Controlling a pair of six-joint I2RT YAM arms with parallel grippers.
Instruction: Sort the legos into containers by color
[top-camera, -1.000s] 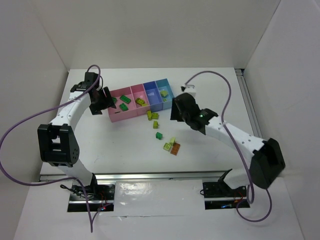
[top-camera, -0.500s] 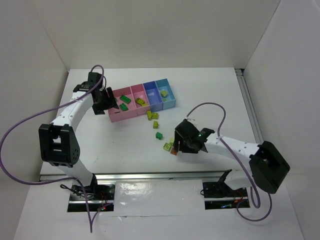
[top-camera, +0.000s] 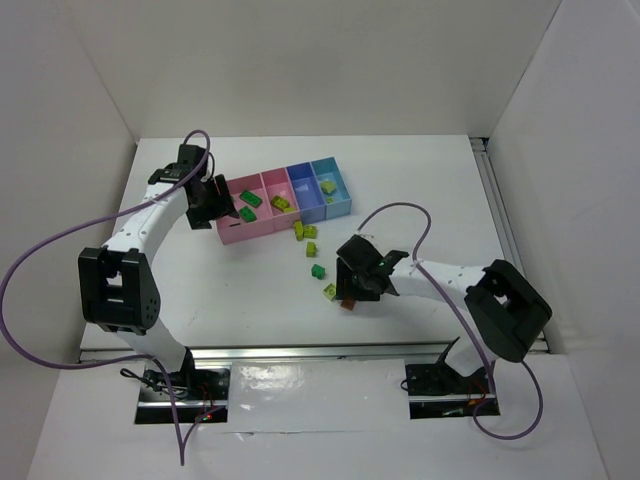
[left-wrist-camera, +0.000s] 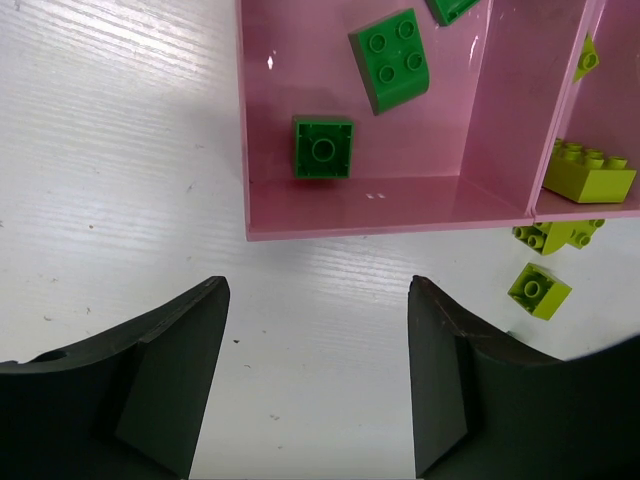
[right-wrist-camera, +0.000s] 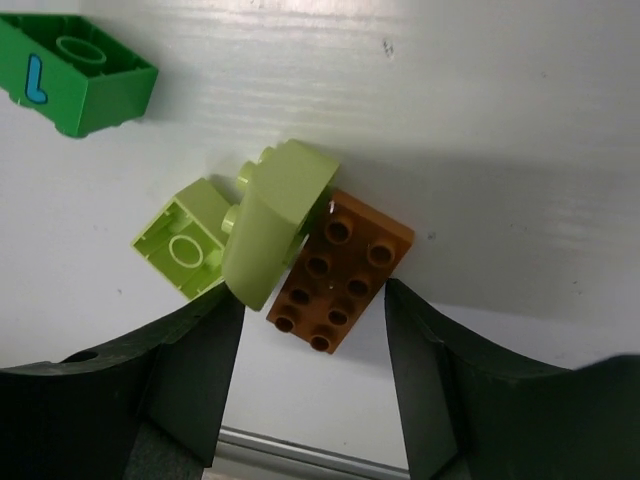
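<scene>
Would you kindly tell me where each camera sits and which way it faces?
Top external: above, behind the bases, looking down at the table; both arms show.
Left wrist: behind the open left gripper, facing down at the pink bin.
Right wrist: behind the open right gripper, facing down at the orange-brown brick.
Top and right wrist share that brick.

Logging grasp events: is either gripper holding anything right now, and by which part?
Nothing is held. The left gripper is open beside the pink bin; the right gripper is open, straddling the orange-brown brick, not clamped.

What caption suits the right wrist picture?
Open right jaws flank an orange-brown brick beside two yellow-green bricks.
</scene>
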